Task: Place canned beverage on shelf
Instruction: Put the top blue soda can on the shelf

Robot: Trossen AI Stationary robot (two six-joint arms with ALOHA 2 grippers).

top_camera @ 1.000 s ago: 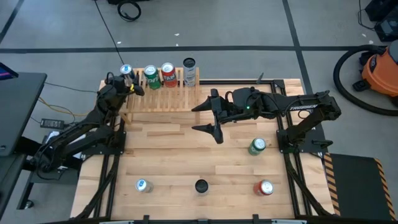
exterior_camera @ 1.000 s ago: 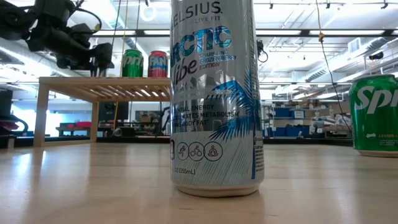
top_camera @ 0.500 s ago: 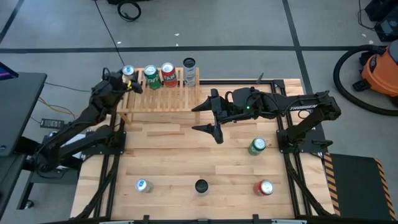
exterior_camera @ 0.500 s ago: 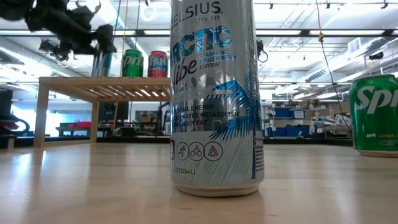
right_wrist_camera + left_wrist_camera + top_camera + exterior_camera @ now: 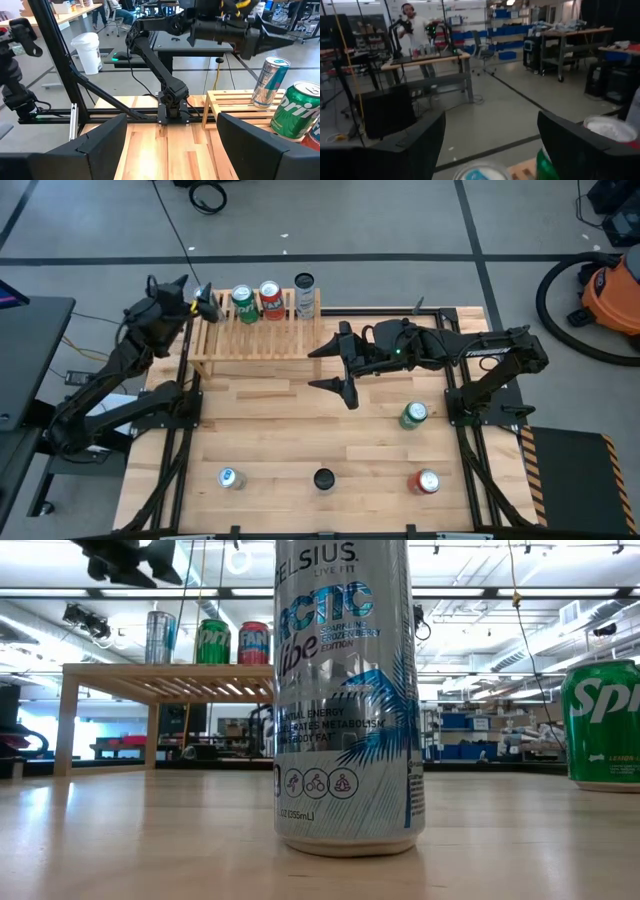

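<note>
The light-wood shelf stands at the table's far left and carries several upright cans. A silver can rests on its base at the shelf's left end, with a green can, a red can and a tall silver can beside it. My left gripper hangs open in the air above the silver can, touching nothing; the low view shows it well clear of the can top. My right gripper waits open above the table's middle, with nothing between its fingers.
Loose cans stand on the table: a green one at the right, a red one near the front right, a blue-silver one at the front left and a tall silver can at the front middle. Bare wood lies between them and the shelf.
My left gripper has risen from the level of the silver can to well above it and drawn back a little toward the table's left edge, fingers open throughout. The silver can stays upright on the shelf's left end.
</note>
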